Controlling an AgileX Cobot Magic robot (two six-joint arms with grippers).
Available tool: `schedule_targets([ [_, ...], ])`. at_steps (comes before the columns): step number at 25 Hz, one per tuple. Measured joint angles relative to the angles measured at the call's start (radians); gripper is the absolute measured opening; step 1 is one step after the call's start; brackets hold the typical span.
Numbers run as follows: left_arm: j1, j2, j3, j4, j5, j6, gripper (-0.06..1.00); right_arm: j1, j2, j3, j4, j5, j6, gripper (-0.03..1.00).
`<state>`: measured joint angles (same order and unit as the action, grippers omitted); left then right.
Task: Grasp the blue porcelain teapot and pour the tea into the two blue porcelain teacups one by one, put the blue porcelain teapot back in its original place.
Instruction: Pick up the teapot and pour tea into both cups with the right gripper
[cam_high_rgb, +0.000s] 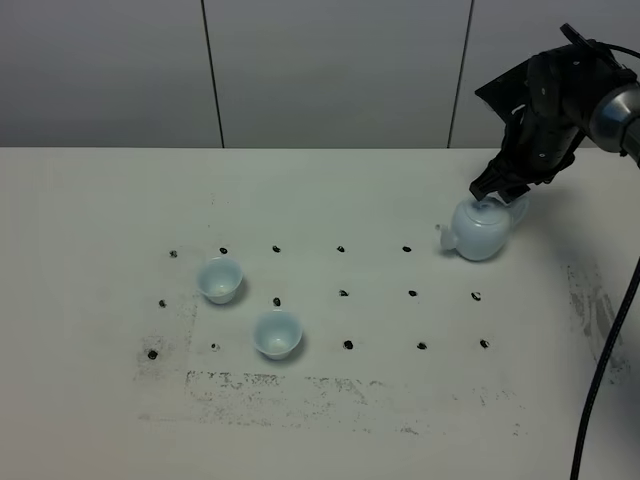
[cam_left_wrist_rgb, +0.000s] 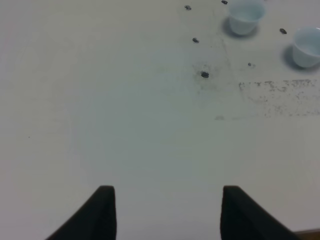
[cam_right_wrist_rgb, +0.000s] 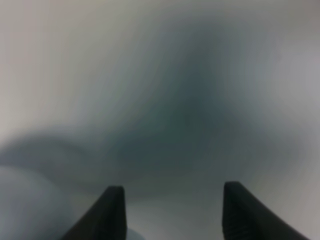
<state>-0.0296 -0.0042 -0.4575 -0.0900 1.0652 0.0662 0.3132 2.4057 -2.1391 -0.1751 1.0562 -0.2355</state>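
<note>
The blue porcelain teapot (cam_high_rgb: 481, 230) stands upright on the right of the table (cam_high_rgb: 330, 190), spout toward the two blue porcelain teacups (cam_high_rgb: 221, 279) (cam_high_rgb: 277, 333), which sit well apart from it on the left. The right gripper (cam_high_rgb: 496, 191) hangs at the teapot's top, fingers spread. The left gripper (cam_left_wrist_rgb: 167, 195) is likewise released over bare table.

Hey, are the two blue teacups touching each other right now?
Apart. The exterior high view shows bare table between the farther teacup and the nearer teacup; the left wrist view shows the same gap.
</note>
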Motion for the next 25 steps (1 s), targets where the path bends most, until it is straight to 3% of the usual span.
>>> schedule_targets([
  [14, 0.0, 0.0, 0.0, 0.0, 0.0, 0.0, 0.49, -0.033, -0.083, 0.011, 0.001, 0.068, 0.026, 0.42],
  [17, 0.0, 0.0, 0.0, 0.0, 0.0, 0.0, 0.49, -0.033, -0.168, 0.136, 0.014, -0.051, 0.046, 0.42],
  [20, 0.0, 0.0, 0.0, 0.0, 0.0, 0.0, 0.49, -0.041, -0.275, 0.354, 0.043, -0.289, 0.06, 0.42],
  [25, 0.0, 0.0, 0.0, 0.0, 0.0, 0.0, 0.49, -0.068, -0.32, 0.532, 0.057, -0.542, 0.155, 0.42],
])
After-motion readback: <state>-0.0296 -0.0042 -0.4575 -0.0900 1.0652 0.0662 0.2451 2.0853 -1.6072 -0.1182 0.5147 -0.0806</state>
